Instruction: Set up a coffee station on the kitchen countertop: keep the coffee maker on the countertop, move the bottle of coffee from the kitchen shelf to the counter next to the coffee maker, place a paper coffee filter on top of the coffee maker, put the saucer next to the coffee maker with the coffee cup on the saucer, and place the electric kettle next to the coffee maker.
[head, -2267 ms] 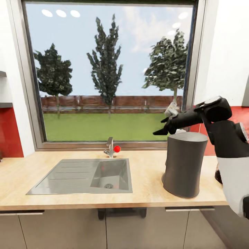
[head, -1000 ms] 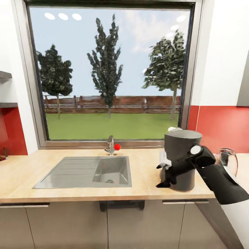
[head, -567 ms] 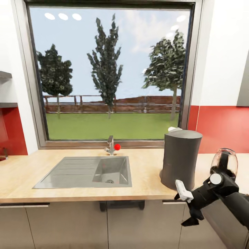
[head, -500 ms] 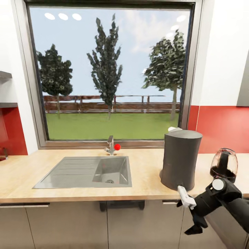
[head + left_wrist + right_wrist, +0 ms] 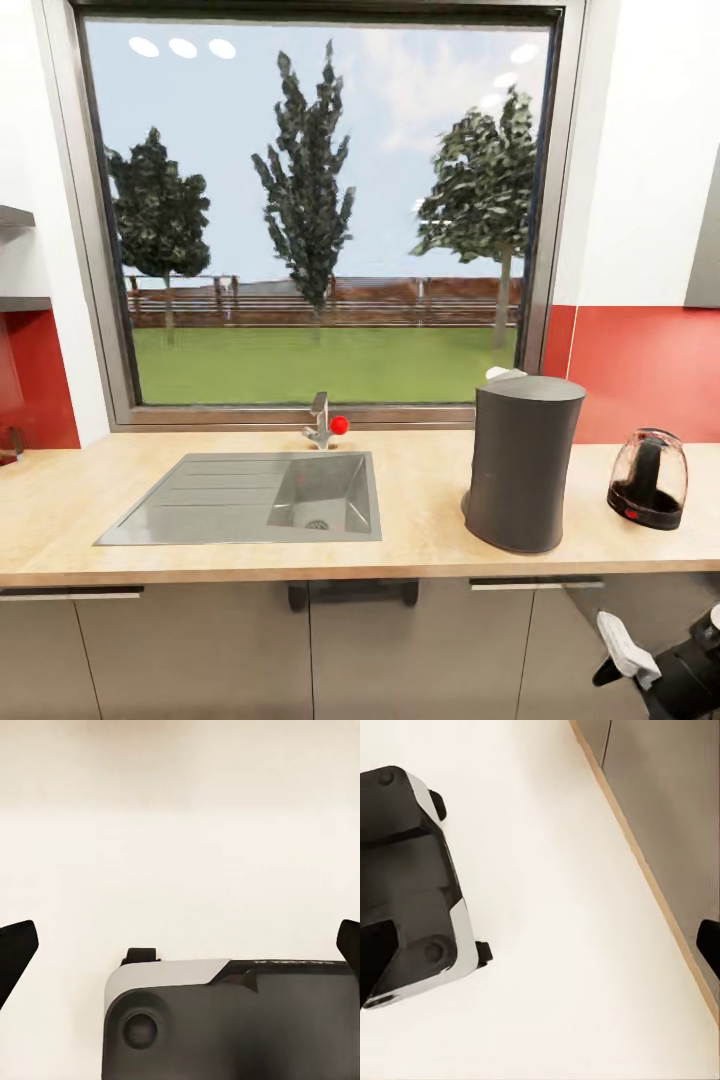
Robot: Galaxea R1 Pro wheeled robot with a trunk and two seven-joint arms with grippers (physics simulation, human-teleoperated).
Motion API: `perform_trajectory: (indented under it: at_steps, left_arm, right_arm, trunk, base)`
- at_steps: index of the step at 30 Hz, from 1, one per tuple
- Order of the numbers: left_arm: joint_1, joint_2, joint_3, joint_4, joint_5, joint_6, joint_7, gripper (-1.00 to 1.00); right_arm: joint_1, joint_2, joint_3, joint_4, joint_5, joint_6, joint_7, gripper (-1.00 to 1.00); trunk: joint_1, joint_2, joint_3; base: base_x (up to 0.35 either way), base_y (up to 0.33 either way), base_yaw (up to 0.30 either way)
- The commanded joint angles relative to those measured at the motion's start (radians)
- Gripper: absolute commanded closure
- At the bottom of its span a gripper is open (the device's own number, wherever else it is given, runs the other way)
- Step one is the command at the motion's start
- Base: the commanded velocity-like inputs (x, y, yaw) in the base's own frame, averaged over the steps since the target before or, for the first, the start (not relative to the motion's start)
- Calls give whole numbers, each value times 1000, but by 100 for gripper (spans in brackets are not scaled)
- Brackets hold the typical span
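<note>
coffee maker [image 5: 522,462]: dark grey tapered cylinder, upright on wooden countertop [image 5: 420,480] right of sink [image 5: 250,497]. glass-domed electric kettle [image 5: 648,478] near it. right gripper [image 5: 625,655] below counter edge, open; left gripper [image 5: 180,945] fingertips spread wide.

The countertop [image 5: 200,560] looks like pale, matt wood grain. The sink [image 5: 250,497] is brushed, dull grey metal. The coffee maker [image 5: 523,462] has a smooth, matt dark-grey shell. The electric kettle [image 5: 648,478] is clear, glossy glass on a black plastic base.
</note>
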Motion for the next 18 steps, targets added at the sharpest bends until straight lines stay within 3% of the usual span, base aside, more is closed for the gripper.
perform_trajectory:
  at_steps: [1, 3, 5, 10, 13, 14, 15, 16, 17, 18]
  left_arm:
    - [1, 0, 1, -1, 1, -1, 0, -100]
    - [1, 0, 1, -1, 1, -1, 0, -100]
    - [1, 0, 1, -1, 2, -1, 0, -100]
    - [1, 0, 2, -2, 3, -1, -1, -100]
    - [1, 0, 2, -3, 7, -2, -2, -100]
    - [1, 0, 3, -3, 10, -2, -3, -100]
    - [1, 0, 3, -4, 12, -2, -3, -100]
    - [1, 0, 3, -4, 12, -2, -3, -100]
    - [1, 0, 3, -4, 24, -1, -3, -100]
    - [1, 0, 3, -4, 28, -1, -3, -100]
  right_arm:
    - [-1, 0, -7, 35, 2, -13, -3, -100]
    - [0, -1, -39, 136, 2, -38, -24, -100]
    - [0, -1, -108, 289, 2, -77, -80, -100]
    - [0, -1, -146, 429, 2, -124, -162, -100]
    - [0, 6, -157, 545, 1, -146, -353, -100]
    - [0, 11, -158, 601, 0, -158, -458, -100]
    - [0, 16, -159, 626, 1, -164, -509, -100]
    - [0, 16, -159, 626, 1, -164, -509, -100]
    - [1, 34, -159, 685, 2, -177, -655, -100]
    - [1, 41, -160, 700, 2, -180, -694, -100]
  trunk:
    - [0, 0, 0]
    - [0, 0, 0]
    - [0, 0, 0]
    - [0, 0, 0]
    - [0, 0, 0]
    - [0, 0, 0]
    - [0, 0, 0]
    - [0, 0, 0]
    - [0, 0, 0]
    - [0, 0, 0]
  base:
    - [0, 0, 0]
    - [0, 0, 0]
    - [0, 0, 0]
    - [0, 0, 0]
    - [0, 0, 0]
    - [0, 0, 0]
    - [0, 0, 0]
    - [0, 0, 0]
    - [0, 0, 0]
    - [0, 0, 0]
